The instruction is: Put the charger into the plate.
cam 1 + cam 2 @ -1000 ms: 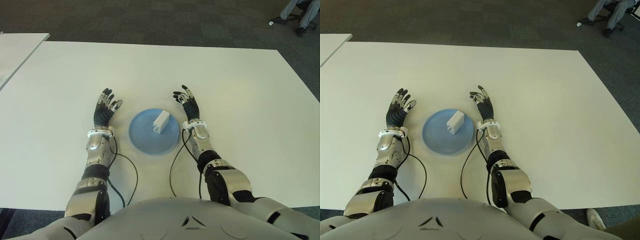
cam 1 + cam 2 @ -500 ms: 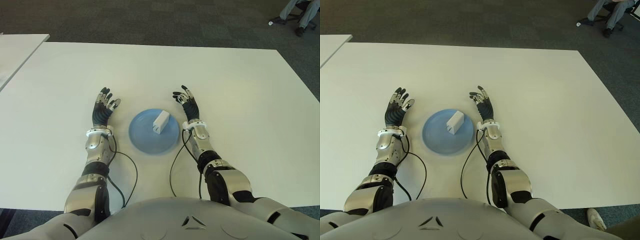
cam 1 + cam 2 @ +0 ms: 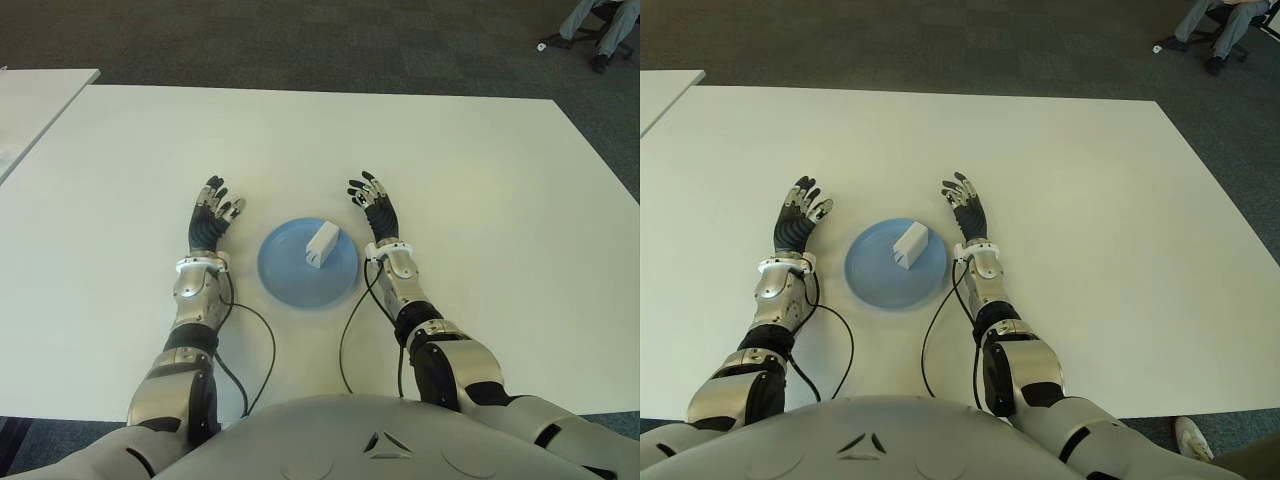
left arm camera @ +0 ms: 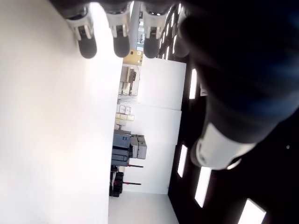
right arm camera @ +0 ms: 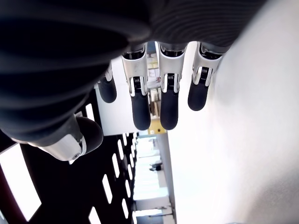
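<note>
The charger (image 3: 322, 243) already lies in the plate (image 3: 290, 282), so I judge the job done: my left hand (image 3: 209, 222) and right hand (image 3: 377, 213) flank it, fingers spread, holding nothing.

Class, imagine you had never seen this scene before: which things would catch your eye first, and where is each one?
The blue plate stands out first, near the front of the white table, with the white charger lying in it. On either side an open hand shows above the table, fingers spread and holding nothing: the left hand left of the plate, the right hand right of it.
</note>
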Controlling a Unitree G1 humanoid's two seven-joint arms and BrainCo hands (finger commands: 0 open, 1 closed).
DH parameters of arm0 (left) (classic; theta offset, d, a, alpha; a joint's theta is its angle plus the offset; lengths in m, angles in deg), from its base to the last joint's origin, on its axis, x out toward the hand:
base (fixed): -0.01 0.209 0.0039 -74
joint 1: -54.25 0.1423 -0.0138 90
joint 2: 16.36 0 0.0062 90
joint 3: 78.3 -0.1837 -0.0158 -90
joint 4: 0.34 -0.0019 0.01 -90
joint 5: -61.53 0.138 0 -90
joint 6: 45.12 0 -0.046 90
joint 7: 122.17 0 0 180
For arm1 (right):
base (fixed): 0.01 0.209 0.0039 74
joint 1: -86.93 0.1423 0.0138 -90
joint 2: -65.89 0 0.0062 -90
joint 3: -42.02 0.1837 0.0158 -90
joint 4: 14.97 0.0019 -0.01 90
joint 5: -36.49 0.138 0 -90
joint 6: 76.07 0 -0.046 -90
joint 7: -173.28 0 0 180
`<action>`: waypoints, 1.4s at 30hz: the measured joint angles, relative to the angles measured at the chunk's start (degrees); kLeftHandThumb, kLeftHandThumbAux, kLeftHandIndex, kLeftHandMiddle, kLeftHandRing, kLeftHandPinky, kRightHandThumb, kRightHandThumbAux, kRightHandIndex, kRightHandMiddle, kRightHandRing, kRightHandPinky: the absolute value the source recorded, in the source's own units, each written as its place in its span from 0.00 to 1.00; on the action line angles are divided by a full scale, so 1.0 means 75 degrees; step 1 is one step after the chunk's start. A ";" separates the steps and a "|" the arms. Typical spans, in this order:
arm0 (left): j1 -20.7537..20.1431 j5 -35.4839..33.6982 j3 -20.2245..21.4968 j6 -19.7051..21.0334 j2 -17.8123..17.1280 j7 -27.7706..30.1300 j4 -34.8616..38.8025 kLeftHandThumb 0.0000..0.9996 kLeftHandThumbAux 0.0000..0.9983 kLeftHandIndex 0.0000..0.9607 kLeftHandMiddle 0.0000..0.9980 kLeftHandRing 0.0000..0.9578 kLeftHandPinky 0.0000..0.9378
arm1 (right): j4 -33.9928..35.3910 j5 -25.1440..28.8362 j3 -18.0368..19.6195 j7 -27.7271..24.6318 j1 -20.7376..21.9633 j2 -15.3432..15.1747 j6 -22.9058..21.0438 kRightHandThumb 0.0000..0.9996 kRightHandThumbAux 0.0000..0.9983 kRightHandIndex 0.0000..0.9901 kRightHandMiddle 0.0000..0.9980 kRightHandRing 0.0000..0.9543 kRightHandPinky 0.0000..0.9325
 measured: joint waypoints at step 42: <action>0.0177 0.0747 -0.0794 -0.0260 0.0047 -0.0532 0.0118 0.01 0.67 0.00 0.03 0.02 0.04 | 0.0380 0.0126 0.0303 0.0631 -0.0283 0.0045 0.0083 0.00 0.55 0.04 0.00 0.00 0.02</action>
